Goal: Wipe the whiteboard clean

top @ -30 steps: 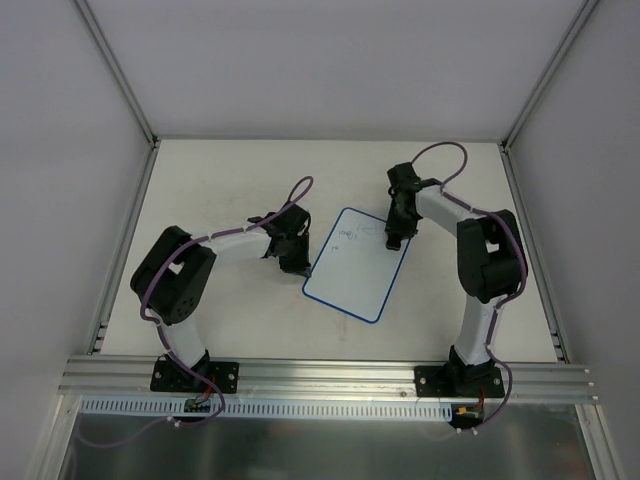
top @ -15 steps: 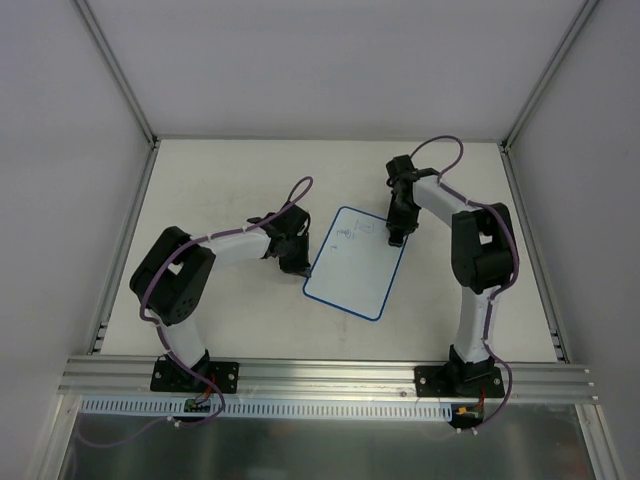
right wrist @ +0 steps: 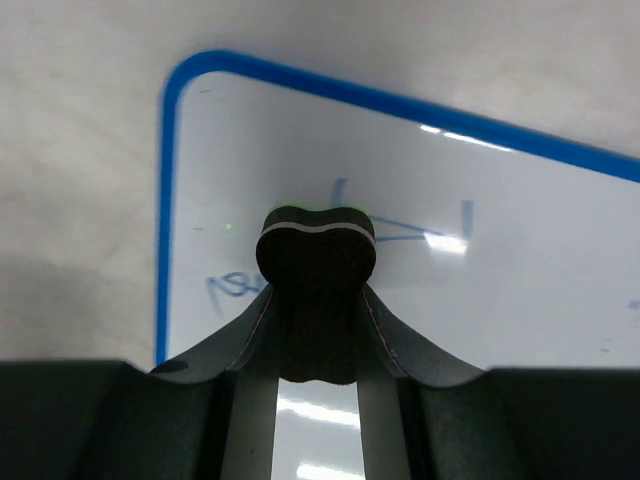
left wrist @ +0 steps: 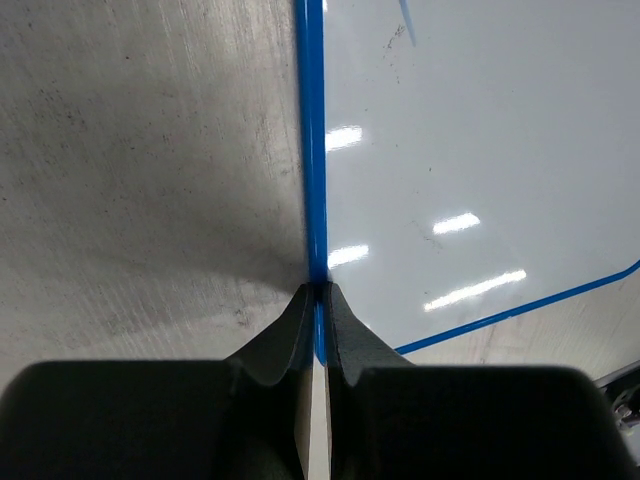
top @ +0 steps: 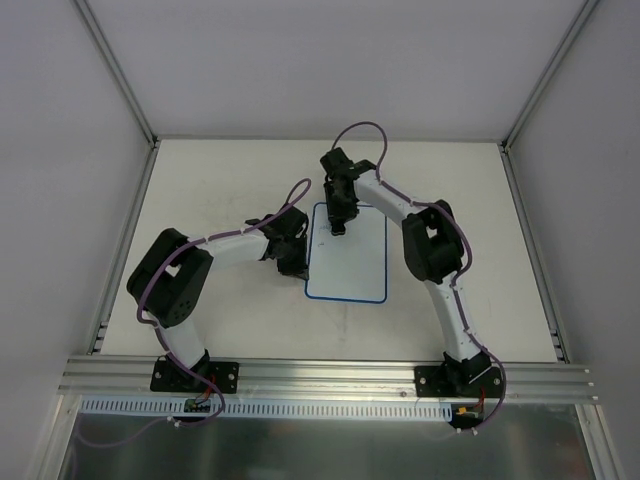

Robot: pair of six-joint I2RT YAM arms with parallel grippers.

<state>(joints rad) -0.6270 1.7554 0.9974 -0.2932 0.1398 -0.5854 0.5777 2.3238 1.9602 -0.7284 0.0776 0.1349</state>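
Note:
The whiteboard lies flat on the table, white with a thin blue rim. My left gripper is shut on its left rim, as the left wrist view shows. My right gripper is shut on a small black eraser block with a thin light grey edge and holds it over the board's far left corner. Faint blue handwritten marks show on the board's face beside and behind the eraser.
The table top is cream, with metal frame posts at its left and right edges and white walls around. An aluminium rail runs along the near edge by the arm bases.
The right gripper has swept left across the board's far end with the eraser. The whiteboard has turned from a slant to lie square. The left gripper has stayed at the left rim.

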